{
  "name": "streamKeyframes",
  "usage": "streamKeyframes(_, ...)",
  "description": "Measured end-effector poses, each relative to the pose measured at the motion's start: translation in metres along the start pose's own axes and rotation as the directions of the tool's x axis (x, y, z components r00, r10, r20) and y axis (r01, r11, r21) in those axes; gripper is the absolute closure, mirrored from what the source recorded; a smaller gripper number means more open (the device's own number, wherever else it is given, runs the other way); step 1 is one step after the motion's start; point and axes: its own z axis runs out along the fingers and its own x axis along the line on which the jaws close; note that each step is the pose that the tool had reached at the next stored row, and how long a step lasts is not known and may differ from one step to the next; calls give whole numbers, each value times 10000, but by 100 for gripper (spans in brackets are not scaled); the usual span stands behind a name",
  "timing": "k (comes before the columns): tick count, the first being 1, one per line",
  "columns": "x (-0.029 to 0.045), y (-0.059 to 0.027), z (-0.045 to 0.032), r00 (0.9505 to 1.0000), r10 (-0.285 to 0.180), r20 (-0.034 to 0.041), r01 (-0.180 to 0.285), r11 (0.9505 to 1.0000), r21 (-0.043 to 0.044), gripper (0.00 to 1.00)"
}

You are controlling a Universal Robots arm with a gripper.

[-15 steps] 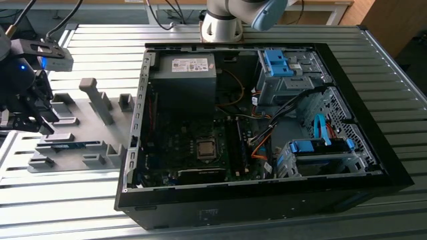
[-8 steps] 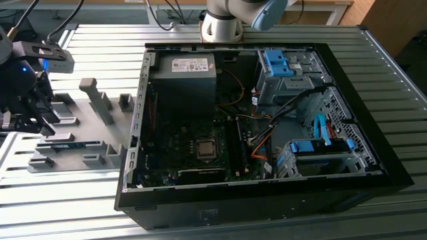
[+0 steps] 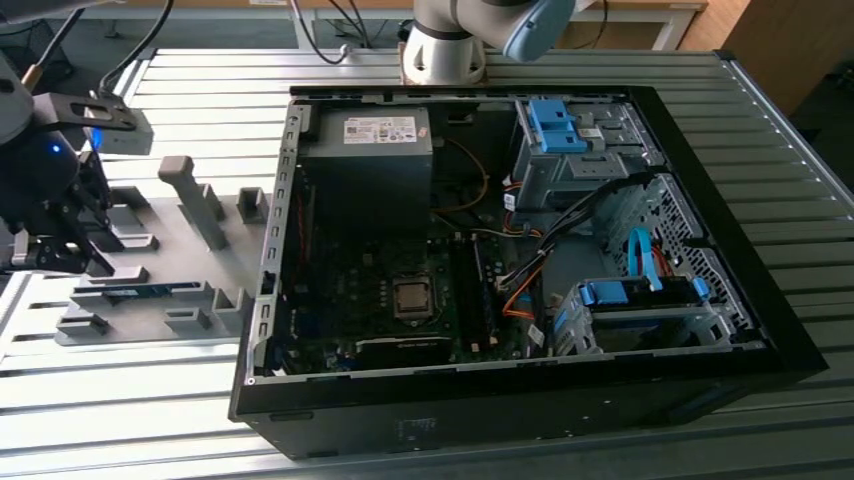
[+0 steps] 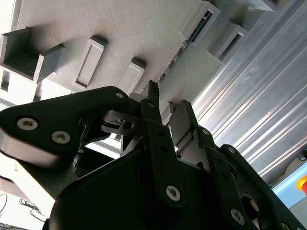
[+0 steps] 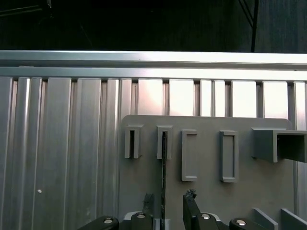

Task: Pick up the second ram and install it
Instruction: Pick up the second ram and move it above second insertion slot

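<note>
Between the spread tool (image 5: 169, 195) fingers, apparently untouched, stands the second ram (image 5: 163, 182), on edge in its grey holder plate (image 5: 206, 201); long axis parallel to the table (image 5: 62, 143) slats, pointing away from the tool. Open PC case (image 3: 534, 425) further off.

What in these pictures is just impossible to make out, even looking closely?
- Memory stick: the first wrist view shows it edge-on, so its chips and label are hidden. Its near end passes behind the gripper.
- Whether the open fingers touch the stick: cannot tell in either wrist view.
- Memory slots in the computer case: too dark and small in the exterior view.
</note>
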Motion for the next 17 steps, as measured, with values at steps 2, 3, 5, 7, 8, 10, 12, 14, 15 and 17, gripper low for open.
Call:
streamKeyframes(2, 0, -2, 38, 10000, 20, 0, -20, 10000, 1, 63)
streamKeyframes(3, 0, -2, 56, 10000, 30, 0, -30, 10000, 1, 63)
streamKeyframes(5, 1, -3, 92, 10000, 75, 0, -75, 10000, 1, 63)
streamKeyframes(7, 3, -4, 128, 9999, 140, -1, -140, 9999, 1, 63)
streamKeyframes(8, 3, -5, 146, 9998, 173, -1, -173, 9998, 0, 63)
streamKeyframes(10, 5, -6, 179, 9998, 206, -6, -206, 9998, 1, 63)
streamKeyframes(12, 6, -6, 187, 9998, 209, -7, -209, 9998, -1, 63)
streamKeyframes(14, 6, -6, 186, 9998, 209, -8, -209, 9998, -2, 63)
streamKeyframes(15, 5, -6, 191, 9998, 209, -6, -209, 9998, 0, 63)
streamKeyframes(17, 5, 1, 194, 9998, 209, -6, -209, 9998, 0, 63)
